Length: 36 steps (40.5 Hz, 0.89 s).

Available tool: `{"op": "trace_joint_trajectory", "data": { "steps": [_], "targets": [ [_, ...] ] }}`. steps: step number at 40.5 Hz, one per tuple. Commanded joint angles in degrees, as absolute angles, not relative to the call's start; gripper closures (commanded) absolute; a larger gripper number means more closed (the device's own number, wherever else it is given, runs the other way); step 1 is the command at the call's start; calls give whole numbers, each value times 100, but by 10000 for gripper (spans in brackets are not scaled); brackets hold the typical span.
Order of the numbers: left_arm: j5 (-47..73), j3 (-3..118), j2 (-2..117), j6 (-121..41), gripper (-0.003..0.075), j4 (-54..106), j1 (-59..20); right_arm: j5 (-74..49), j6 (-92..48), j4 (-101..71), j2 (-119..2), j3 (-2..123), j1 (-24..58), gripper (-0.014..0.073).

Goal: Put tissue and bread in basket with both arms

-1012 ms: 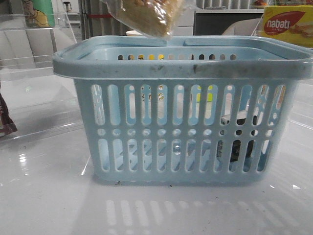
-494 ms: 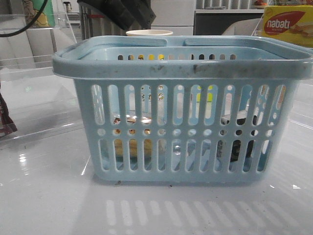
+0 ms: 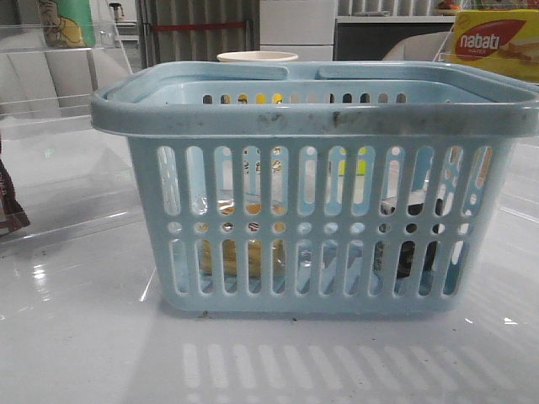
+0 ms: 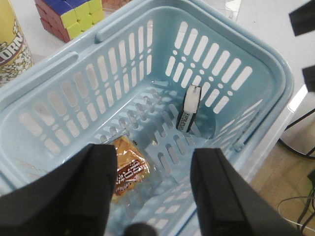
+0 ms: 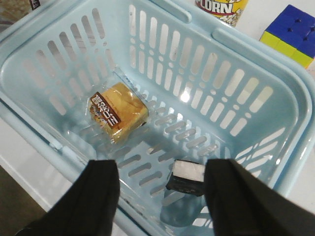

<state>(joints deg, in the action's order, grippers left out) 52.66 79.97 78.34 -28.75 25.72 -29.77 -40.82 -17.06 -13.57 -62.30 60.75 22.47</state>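
Right tool (image 5: pixel 162 196) open; wrist view shows bread (image 5: pixel 118 112) label, tissue (image 5: pixel 186 178).

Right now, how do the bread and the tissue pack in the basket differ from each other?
The bread is tan-yellow in a clear wrapper with a brown label; the tissue is a dark pack with a white upper part. The bread looks larger than the tissue. In the left wrist view the bread lies flat, while the tissue stands on edge near a wall. Both rest apart on the floor of the basket, neither held by a hand.
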Motion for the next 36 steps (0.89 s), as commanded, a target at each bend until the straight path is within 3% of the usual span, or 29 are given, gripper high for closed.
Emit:
{"op": "trace_joint_trajectory", "data": {
  "steps": [1, 17, 36],
  "targets": [
    [5018, 7779, 7301, -2794, 304, 2574, -3019, -3582, -1767, -1430, -6110, 6233, 2245, 102],
    [4427, 6168, 5610, -1063, 304, 538, -2993, -3761, -1721, -1424, -6073, 6221, 2204, 102],
    [3815, 5298, 4645, -976, 304, 480, -2993, -4222, -1477, -1167, -4503, 5090, 2046, 104]
  ]
}}
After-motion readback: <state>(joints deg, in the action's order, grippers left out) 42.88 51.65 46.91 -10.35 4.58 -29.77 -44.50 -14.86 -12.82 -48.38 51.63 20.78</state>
